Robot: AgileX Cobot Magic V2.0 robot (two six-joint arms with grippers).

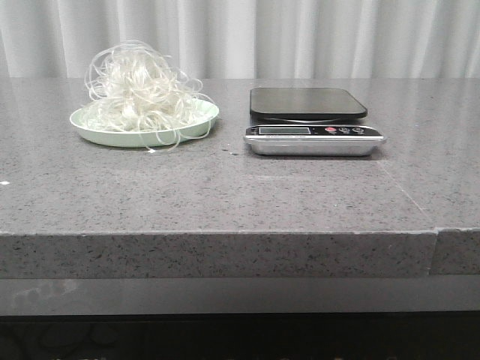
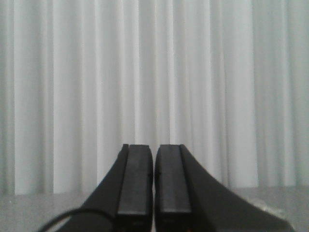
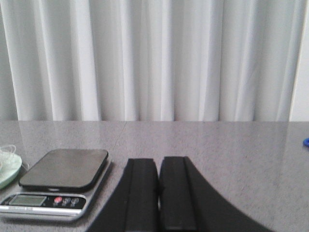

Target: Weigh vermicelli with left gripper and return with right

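The vermicelli (image 1: 139, 88) is a fluffy white tangle piled on a pale green plate (image 1: 196, 120) at the back left of the table. A kitchen scale (image 1: 311, 120) with a dark platform stands to its right, bare; it also shows in the right wrist view (image 3: 60, 180). Neither arm shows in the front view. My left gripper (image 2: 154, 147) is shut and empty, facing the white curtain. My right gripper (image 3: 159, 160) is shut and empty, low over the table to the right of the scale. A sliver of the plate (image 3: 7, 166) shows at the right wrist view's edge.
A white curtain (image 1: 300, 37) hangs behind the grey speckled table (image 1: 225, 195). A seam (image 1: 436, 232) runs across the table at the right. A small blue object (image 3: 306, 142) lies at the edge of the right wrist view.
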